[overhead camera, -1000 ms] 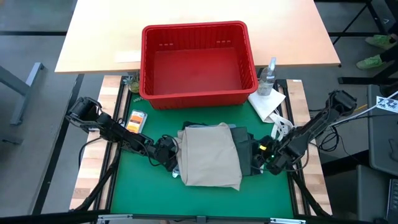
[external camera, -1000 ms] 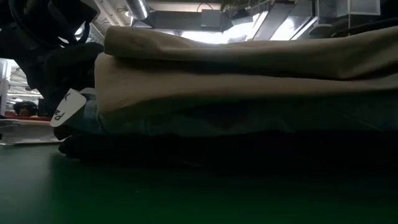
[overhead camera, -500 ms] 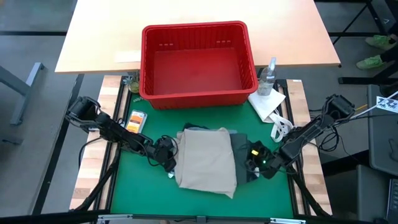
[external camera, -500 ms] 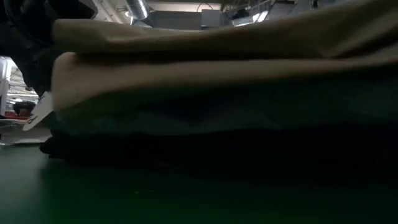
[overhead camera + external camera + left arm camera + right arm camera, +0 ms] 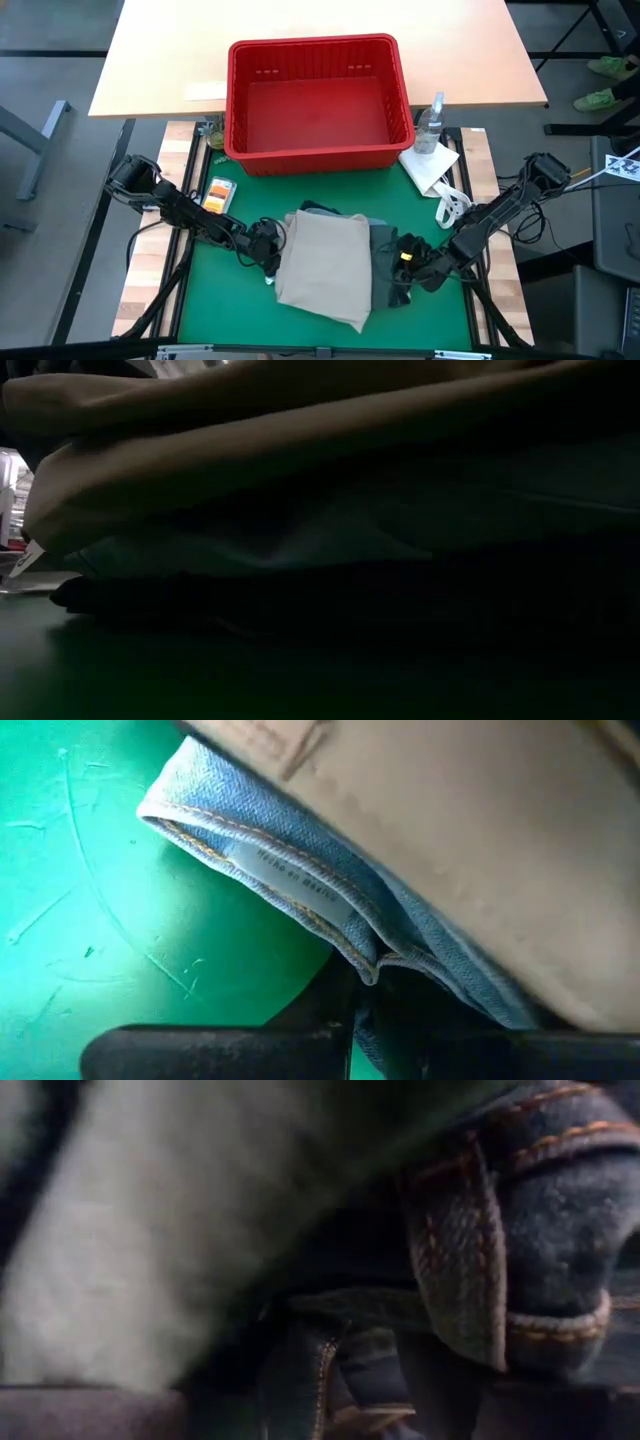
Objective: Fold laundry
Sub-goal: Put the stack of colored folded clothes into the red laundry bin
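Note:
The laundry is a folded stack in the middle of the green mat: a beige khaki piece (image 5: 322,268) on top, light blue denim (image 5: 290,870) under it, and dark jeans (image 5: 450,1280) at the bottom. In the low view the stack (image 5: 300,490) fills the picture and slopes up toward its right. My left gripper (image 5: 268,256) is shut at the stack's left edge. My right gripper (image 5: 405,264) is closed on the stack's right edge. My left gripper has the light blue denim's folded, stitched edge (image 5: 372,958) pinched between its two fingers, at the stack's left side. It comes slanting down from the table's left. The denim lies on the dark jeans under the khaki piece. My right gripper grips the stack's right edge, slanting down from the table's right. The dark jeans' waistband with a belt loop (image 5: 455,1310) sits right in front of its fingers. Which layers lie between them is hidden by the cloth. That edge is raised off the mat.
A red plastic basket (image 5: 315,45) stands beyond the mat. A spray bottle (image 5: 432,122), a white cloth (image 5: 430,168) and a small white object (image 5: 450,206) lie at the far right. An orange packet (image 5: 218,192) lies at the far left. Bare green mat (image 5: 220,310) lies near and left.
My right gripper has gone toward the table's left and near edges, rising a little and rolling. The stack has slid with it toward the near left and turned slightly. Its right side is lifted and it looms closer in the low view. The left end stays at my left gripper.

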Controlling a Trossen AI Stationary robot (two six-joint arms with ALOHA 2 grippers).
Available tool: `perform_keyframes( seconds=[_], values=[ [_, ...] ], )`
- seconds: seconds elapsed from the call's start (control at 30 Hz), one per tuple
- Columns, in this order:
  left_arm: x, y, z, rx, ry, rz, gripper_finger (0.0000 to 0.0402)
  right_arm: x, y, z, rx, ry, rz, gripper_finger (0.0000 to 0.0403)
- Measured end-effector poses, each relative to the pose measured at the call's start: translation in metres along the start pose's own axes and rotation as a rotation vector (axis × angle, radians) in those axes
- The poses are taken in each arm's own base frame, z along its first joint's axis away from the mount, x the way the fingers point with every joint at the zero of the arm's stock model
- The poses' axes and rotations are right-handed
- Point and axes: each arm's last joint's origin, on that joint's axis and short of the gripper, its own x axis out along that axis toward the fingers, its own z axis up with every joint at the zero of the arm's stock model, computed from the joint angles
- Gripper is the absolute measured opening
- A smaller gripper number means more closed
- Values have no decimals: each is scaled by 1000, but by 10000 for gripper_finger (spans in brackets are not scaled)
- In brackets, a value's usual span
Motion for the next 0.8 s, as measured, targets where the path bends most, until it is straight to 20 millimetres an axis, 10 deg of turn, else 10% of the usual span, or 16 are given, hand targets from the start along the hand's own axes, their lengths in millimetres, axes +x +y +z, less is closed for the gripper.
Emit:
perform_keyframes(
  seconds=[0.8],
  values=[
    [0, -1, 0, -14, 11, -26, 24, -5, -24, -13, 15, 348, -209, 167]
  ],
)
